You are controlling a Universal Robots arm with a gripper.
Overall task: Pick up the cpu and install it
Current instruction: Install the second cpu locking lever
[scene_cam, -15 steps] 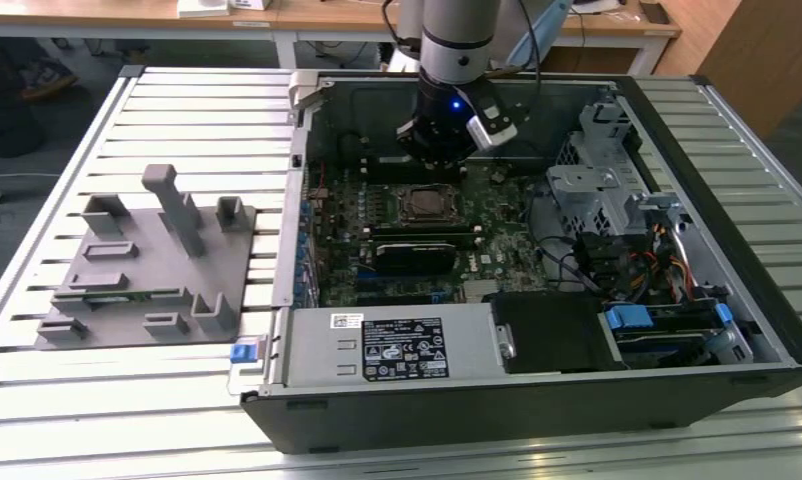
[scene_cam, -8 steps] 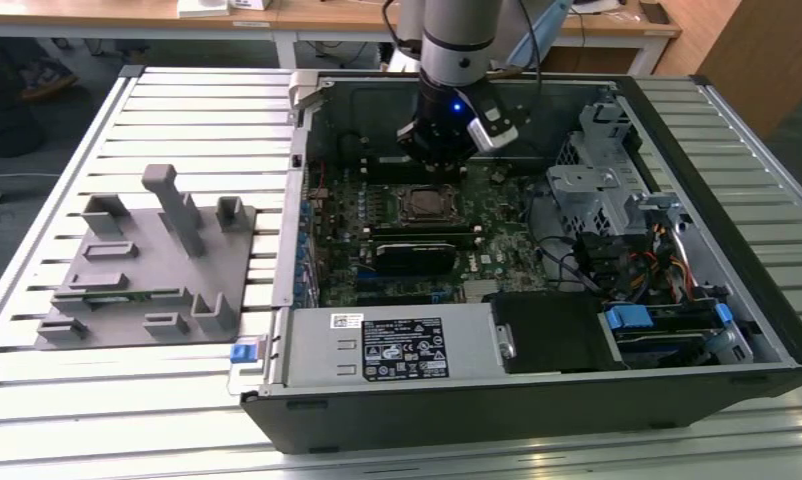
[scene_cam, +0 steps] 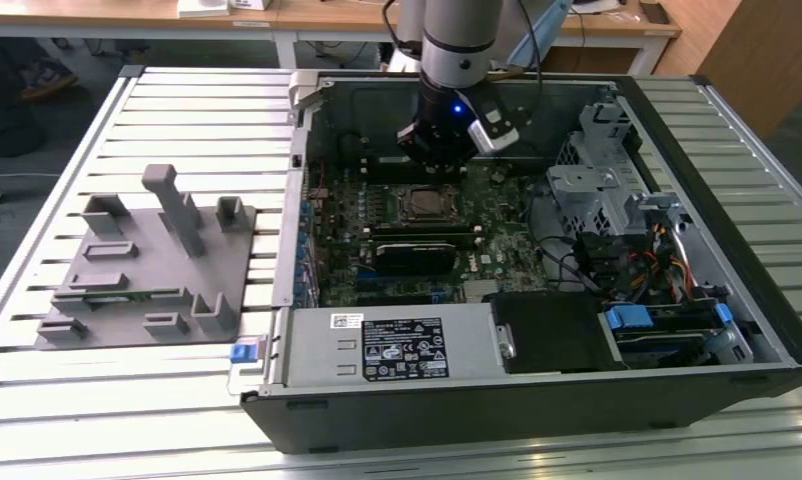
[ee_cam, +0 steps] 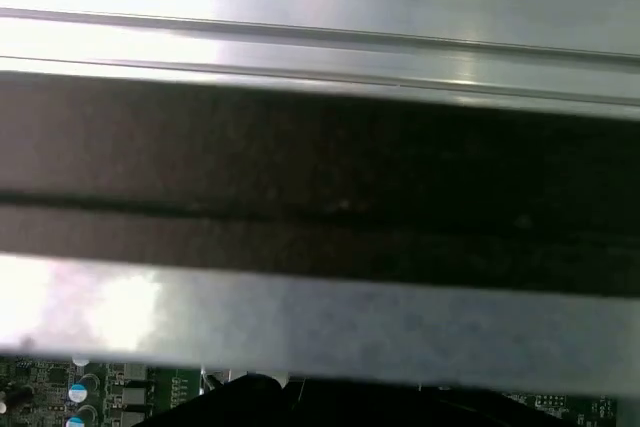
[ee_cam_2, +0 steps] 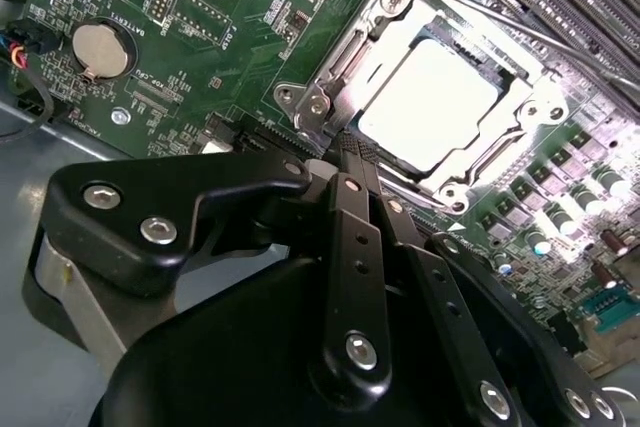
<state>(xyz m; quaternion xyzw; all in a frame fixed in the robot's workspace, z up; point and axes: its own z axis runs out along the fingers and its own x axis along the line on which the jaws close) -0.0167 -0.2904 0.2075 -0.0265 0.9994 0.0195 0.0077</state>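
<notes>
The cpu point(ee_cam_2: 428, 97) lies flat in the motherboard socket, its silvery top bright inside the metal bracket point(ee_cam_2: 330, 87) that frames it. In the exterior view the socket point(scene_cam: 427, 205) sits mid-board inside the open computer case point(scene_cam: 535, 400). My gripper point(scene_cam: 437, 160) hangs over the board just behind the socket. In the second wrist view its black fingers point(ee_cam_2: 345, 187) lie together, and the gripper point(ee_cam_2: 335, 152) tip is close to the socket's corner, apart from the chip. Nothing shows between the fingers.
A grey plastic tray point(scene_cam: 148, 265) with upright posts rests on the slatted table at the exterior view's left. In the case are a power supply point(scene_cam: 394, 345), a drive cage point(scene_cam: 601, 190), cables and a coin battery point(ee_cam_2: 101, 49). The first wrist view shows slats and a dark case wall point(ee_cam: 320, 177).
</notes>
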